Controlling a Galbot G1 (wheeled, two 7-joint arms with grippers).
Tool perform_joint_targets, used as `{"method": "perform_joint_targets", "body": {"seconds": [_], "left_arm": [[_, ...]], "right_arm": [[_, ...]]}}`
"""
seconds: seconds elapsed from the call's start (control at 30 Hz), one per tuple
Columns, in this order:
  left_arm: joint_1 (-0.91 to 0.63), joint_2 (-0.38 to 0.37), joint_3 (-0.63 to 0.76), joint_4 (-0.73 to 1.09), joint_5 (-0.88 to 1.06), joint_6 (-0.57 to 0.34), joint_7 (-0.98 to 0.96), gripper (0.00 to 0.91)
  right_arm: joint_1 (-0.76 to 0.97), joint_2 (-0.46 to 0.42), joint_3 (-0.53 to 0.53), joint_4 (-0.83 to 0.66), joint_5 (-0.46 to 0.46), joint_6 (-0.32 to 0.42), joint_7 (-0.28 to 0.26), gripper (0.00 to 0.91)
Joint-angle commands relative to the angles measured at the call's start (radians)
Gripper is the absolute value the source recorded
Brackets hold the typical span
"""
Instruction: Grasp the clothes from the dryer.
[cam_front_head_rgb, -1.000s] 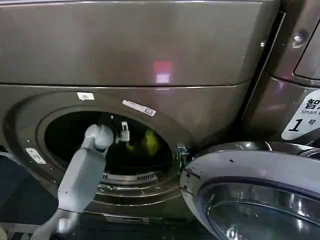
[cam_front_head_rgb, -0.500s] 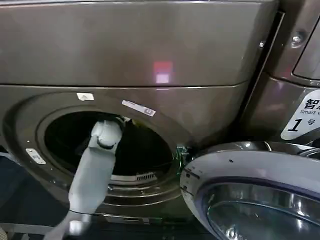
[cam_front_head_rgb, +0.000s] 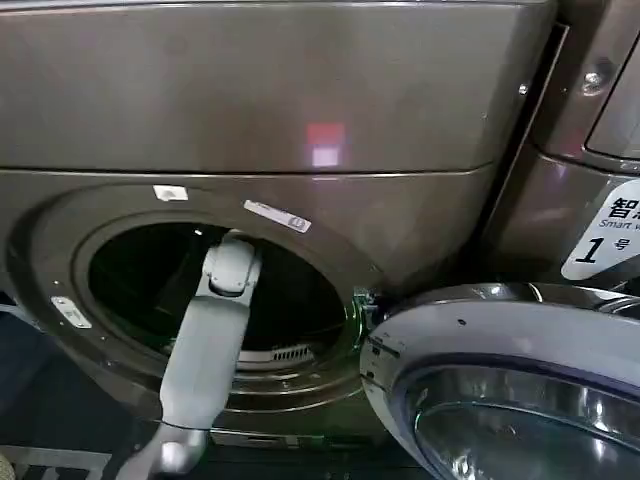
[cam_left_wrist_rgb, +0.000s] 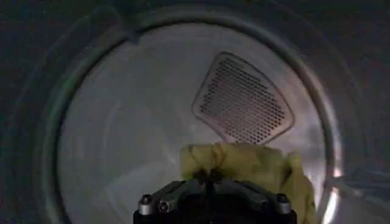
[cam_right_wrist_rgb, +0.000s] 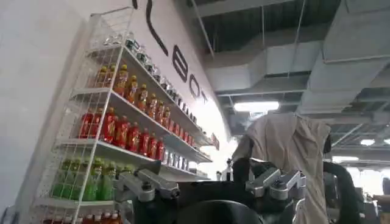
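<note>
Inside the dryer drum, the left gripper sits with its fingers drawn together on a bunched yellow cloth, the fabric spreading past them toward the drum's pale back wall. A perforated vent panel is set in that wall above the cloth. From the head view, the left arm reaches through the round dryer opening, with the open door to the right. The right gripper is raised well away from the dryer, spread open and holding nothing, facing shelves of bottled drinks.
</note>
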Motion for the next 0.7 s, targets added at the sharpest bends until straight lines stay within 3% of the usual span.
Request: {"method": "perform_joint_targets", "body": {"seconds": [0.03,0.7], "left_arm": [[0.002,-0.009,0.005,0.005,-0.089,-0.001,-0.082,0.000],[0.001,0.009,0.006,0.011,-0.100,0.006,-0.049,0.000]], "right_arm": [[0.000,0.000,0.001,0.002,0.008,0.002,0.002,0.907],[0.010,-0.011,0.021,0.019,-0.014,-0.058,-0.014,0.907]]}}
